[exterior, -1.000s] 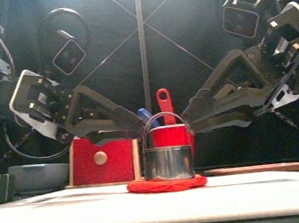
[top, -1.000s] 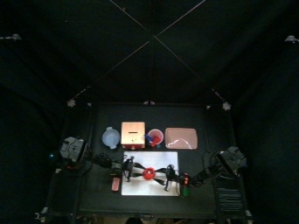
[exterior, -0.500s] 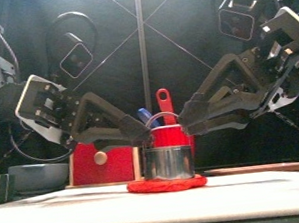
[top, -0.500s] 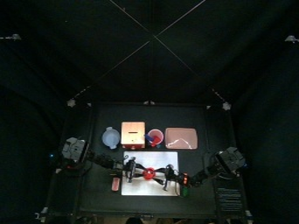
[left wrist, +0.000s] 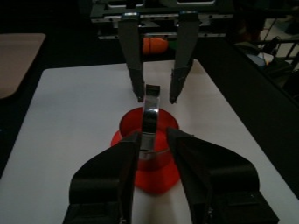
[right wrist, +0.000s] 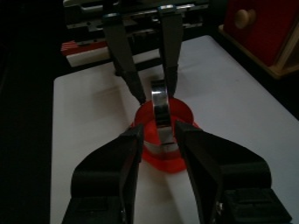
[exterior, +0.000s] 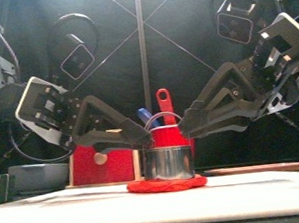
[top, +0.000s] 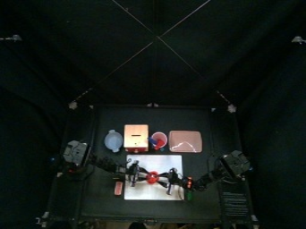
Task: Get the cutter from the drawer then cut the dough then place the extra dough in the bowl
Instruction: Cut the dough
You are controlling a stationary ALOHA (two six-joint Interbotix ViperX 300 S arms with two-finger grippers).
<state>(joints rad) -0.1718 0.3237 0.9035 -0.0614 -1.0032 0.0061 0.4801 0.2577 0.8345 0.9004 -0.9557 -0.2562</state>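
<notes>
Black curtains close the booth on three sides. The matte black counter (top: 180,120) carries everything.

Both black arms reach in to the middle, one from each side, and meet over the white cutting board (top: 167,162). The board is flat, rectangular and smooth.

Back row, left to right:
- blue-grey bowl (top: 114,140), rounded
- pale wooden box (top: 136,136), squared, with a red drawer front (exterior: 88,162)
- red cup (exterior: 171,136) holding a red knife (exterior: 164,102) and a blue knife (exterior: 143,114)
- flat pink tray (top: 185,140) with rounded corners

The cutter (exterior: 169,163) is a shiny metal cylinder. It stands upright on the dough (exterior: 167,184), a flat red disc with a slightly lumpy edge, lying on the middle of the board. The flat metal strap handle (left wrist: 149,109) arches over the cutter's top.

Left tool (left wrist: 155,142): released, jaws apart and straddling the strap handle from one side.
Right tool (right wrist: 160,129): the same, jaws spread on either side of the handle from the opposite side.
I cannot tell whether either tool's tips bear on the cutter's rim.

Against one second ago:
- Cutter, dough, cup and box are in the same places.
- In the front view the left arm's cross-plate sits a little lower and further in.
- The right arm's upper links have shifted slightly.
- Both tools remain at the handle.
</notes>
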